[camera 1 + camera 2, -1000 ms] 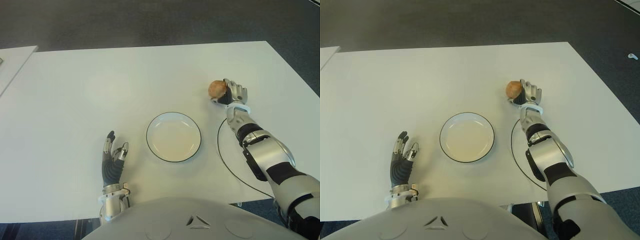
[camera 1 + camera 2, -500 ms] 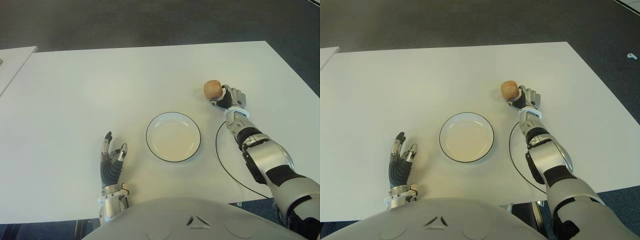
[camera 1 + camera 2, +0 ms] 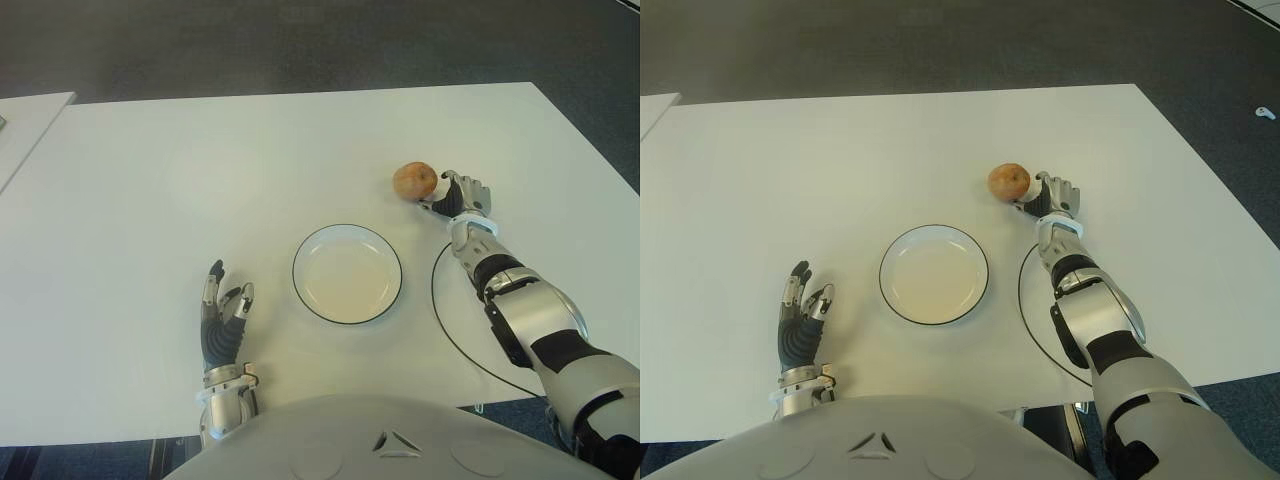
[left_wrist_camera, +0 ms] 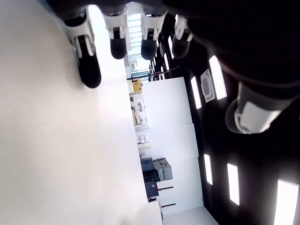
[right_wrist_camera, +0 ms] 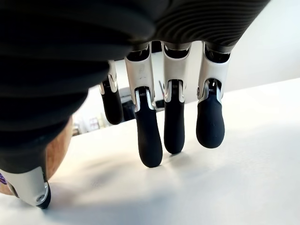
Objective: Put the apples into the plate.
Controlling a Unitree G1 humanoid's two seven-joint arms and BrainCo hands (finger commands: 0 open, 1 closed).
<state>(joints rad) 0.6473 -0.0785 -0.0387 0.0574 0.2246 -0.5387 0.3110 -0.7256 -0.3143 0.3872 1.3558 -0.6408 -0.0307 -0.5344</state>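
The apple (image 3: 414,179) is seen on the table (image 3: 150,180), just beside the right hand (image 3: 459,196), on the hand's thumb side and toward the robot's left of it. From the head cameras the fruit appears to touch the hand's near edge, though whether thumb and apple truly meet cannot be told. In the right wrist view the four fingers (image 5: 149,133) are shown hanging down toward the table with gaps between them, loosely extended and wrapped around nothing; a brown curve of the apple is glimpsed beside the thumb at the edge of that picture. The apple is therefore not enclosed by the hand. The plate (image 3: 347,273) lies nearer the robot than the right hand and to its left, apart from both hand and apple, and nothing is held in it. A thin black cable (image 3: 440,310) is looped on the table beside the right forearm. The left hand (image 3: 224,325) is shown well apart from the plate, on the plate's left side, with fingers (image 4: 87,56) straight and slightly spread, holding nothing.
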